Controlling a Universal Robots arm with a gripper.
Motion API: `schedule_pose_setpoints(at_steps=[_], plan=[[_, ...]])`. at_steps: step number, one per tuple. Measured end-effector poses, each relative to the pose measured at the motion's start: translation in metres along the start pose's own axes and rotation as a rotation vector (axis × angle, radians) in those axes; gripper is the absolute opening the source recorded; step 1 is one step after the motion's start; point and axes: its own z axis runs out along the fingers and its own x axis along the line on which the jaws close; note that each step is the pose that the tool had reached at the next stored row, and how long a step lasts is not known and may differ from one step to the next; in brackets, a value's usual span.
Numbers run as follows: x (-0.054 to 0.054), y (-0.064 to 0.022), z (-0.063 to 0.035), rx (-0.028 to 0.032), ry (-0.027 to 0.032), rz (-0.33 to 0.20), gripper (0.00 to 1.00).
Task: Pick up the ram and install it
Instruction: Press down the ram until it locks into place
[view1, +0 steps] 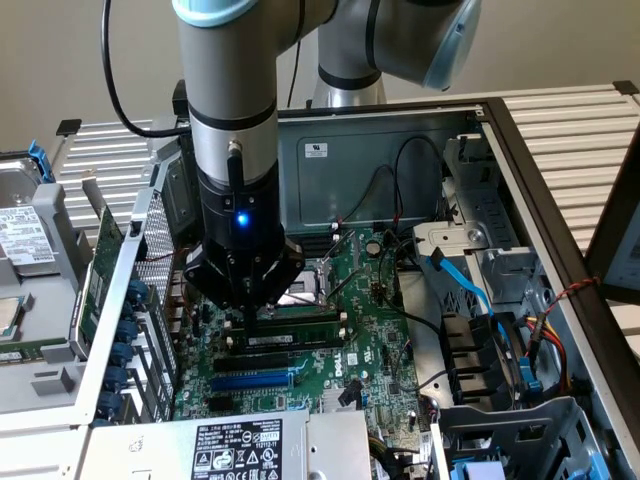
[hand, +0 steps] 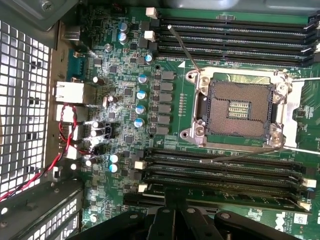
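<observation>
The gripper (view1: 262, 312) is down inside the open computer case, its fingers drawn together right over the ram (view1: 297, 324), which lies along a memory slot below the CPU socket (view1: 303, 290); I can't make out whether the fingers are pinching the stick's top edge or just pressing on it. In the wrist view the gripper (hand: 172, 212) shows as dark finger bases right at the ram (hand: 225, 194), a green strip seated in the row of black slots nearest it.

Reading across the exterior view from its left: a hard drive (view1: 22, 235) with a white label sits outside the case, then a green expansion card (view1: 100, 270) stands upright by the perforated rear panel (view1: 150, 250). The arm (view1: 232, 120) comes down over the motherboard (view1: 370, 330), where a blue expansion slot (view1: 252, 381) lies below the memory slots. Further toward the exterior view's right, a light blue cable (view1: 470, 290) curves past the drive bays (view1: 490, 350), and a power supply label (view1: 237, 447) shows at the near edge.

In the wrist view, the bare CPU socket (hand: 239, 108) sits between two banks of memory slots, with red wires (hand: 65, 130) near the rear ports.
</observation>
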Motion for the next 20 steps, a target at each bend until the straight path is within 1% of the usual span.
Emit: schedule_pose_setpoints(at_steps=[2,5,10,14,17,20], plan=[[-0.001,0.0007,-0.0013,-0.0008,-0.0017,0.001,0.1],[-0.004,0.0019,-0.0032,0.0002,-0.0021,0.002,0.1],[-0.015,0.0032,-0.0094,0.0004,-0.0023,0.002,0.1],[-0.028,0.003,-0.0183,0.0005,-0.0023,0.002,0.1],[-0.04,0.0024,-0.0253,0.0006,-0.0021,0.002,0.1],[-0.052,0.0019,-0.03,0.0003,-0.0024,0.002,0.1]])
